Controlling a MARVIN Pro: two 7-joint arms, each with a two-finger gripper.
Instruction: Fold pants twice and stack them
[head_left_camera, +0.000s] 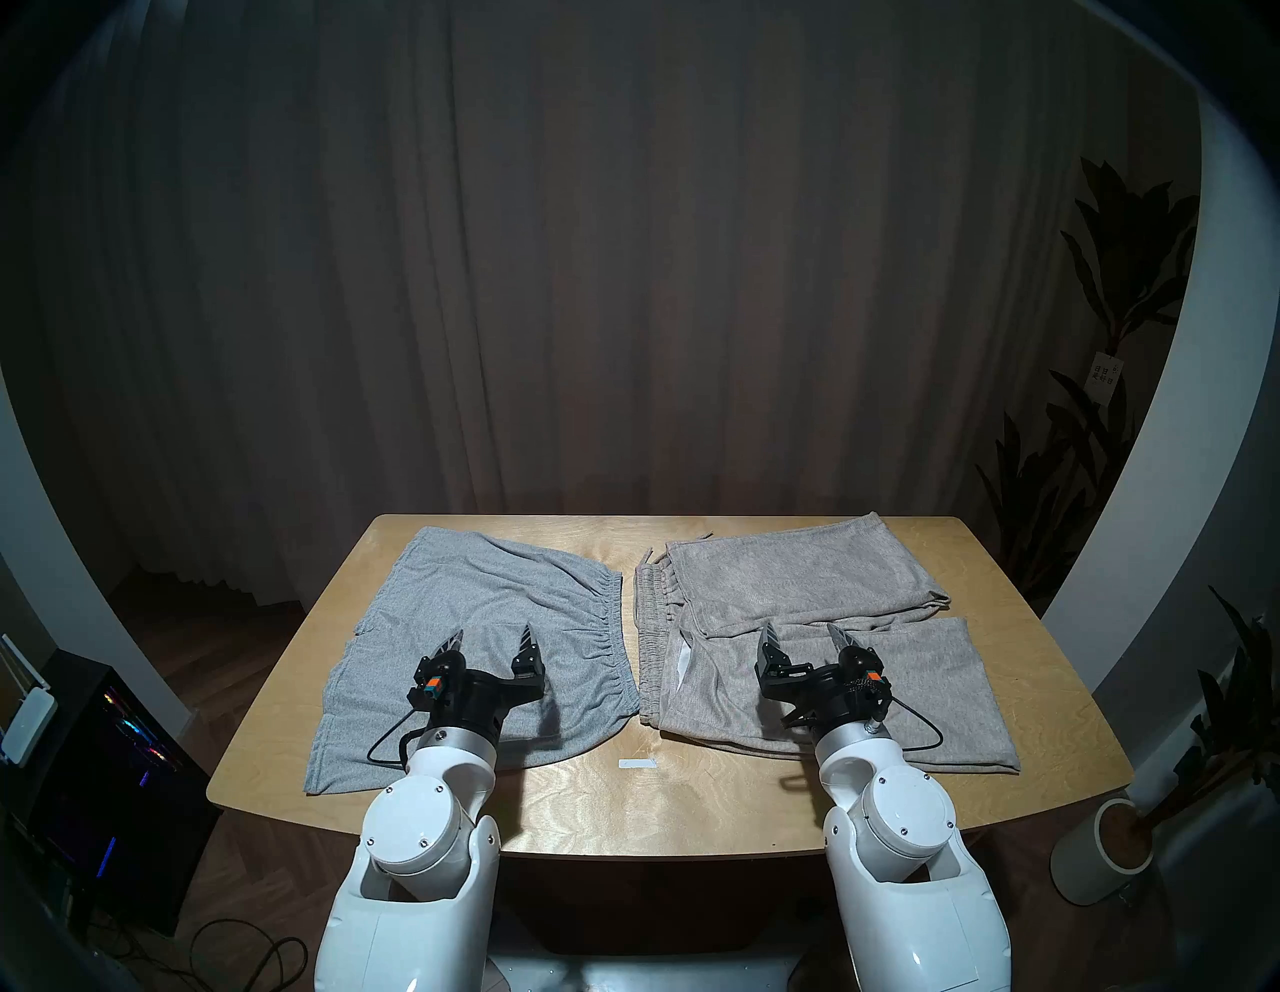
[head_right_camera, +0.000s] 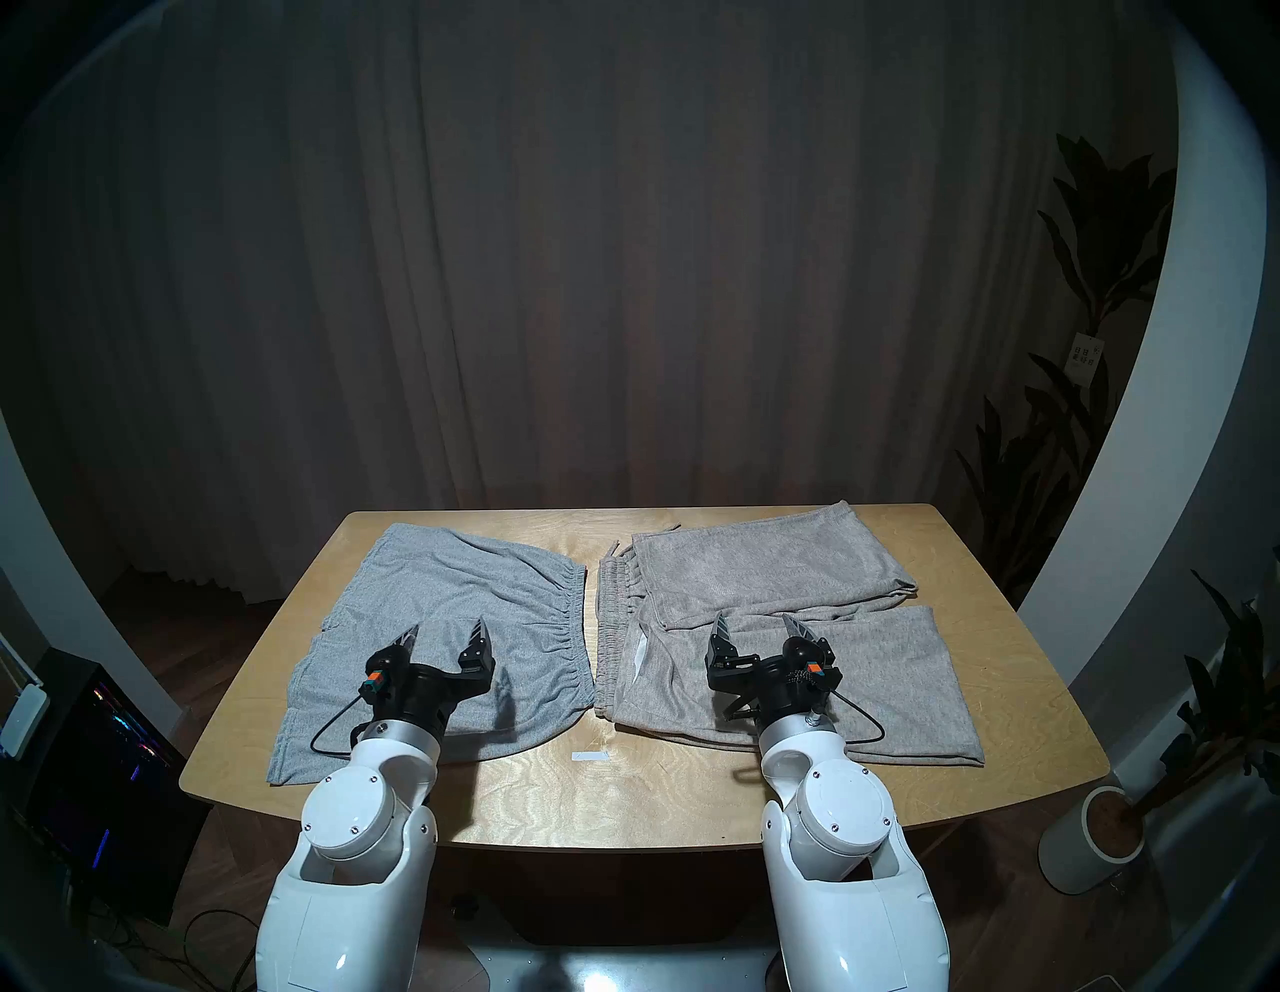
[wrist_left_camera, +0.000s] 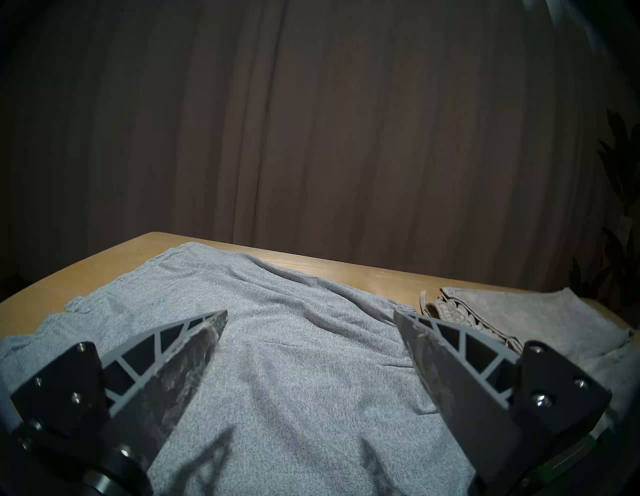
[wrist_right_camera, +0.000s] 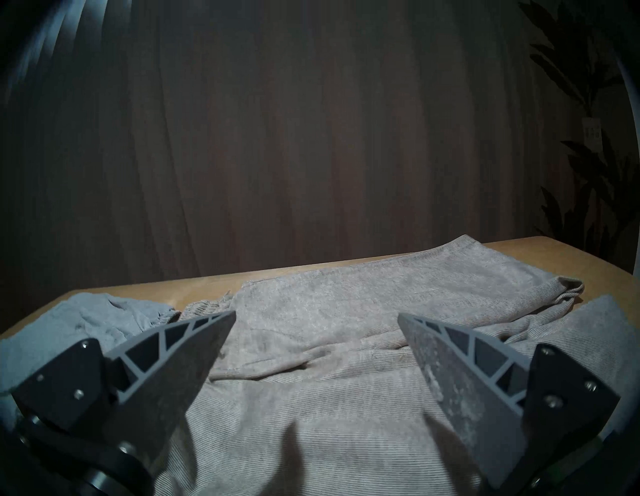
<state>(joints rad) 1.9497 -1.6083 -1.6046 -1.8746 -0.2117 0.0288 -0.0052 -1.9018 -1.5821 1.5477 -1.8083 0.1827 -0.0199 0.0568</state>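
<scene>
Two pairs of pants lie flat on the wooden table. The smaller light grey pants cover its left half, elastic waistband toward the centre. The larger beige-grey pants cover the right half, drawstring waistband toward the centre, far leg lying partly over the near one. My left gripper hovers open above the grey pants, holding nothing. Above the beige-grey pants my right gripper is open too, nothing between its fingers. Neither gripper touches cloth.
A small white strip lies on the table near the front centre. Dark curtains hang behind. A potted plant stands on the floor to the right, and dark electronics to the left.
</scene>
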